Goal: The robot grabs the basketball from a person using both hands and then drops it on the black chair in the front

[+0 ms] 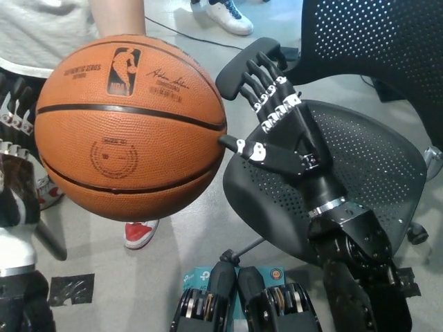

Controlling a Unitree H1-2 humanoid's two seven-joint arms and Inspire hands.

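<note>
Ball (130, 128) filling the space between both hands, chair armrest (239, 69) just behind the right hand (280, 128), chair seat (374, 173) bare, open floor (187, 242) below the ball

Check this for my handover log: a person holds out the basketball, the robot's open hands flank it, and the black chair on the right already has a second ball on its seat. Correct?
Not quite. The head view shows the black chair's seat with no ball on it. The rest stands: a person holds the basketball, the left hand and the right hand open on either side.
</note>
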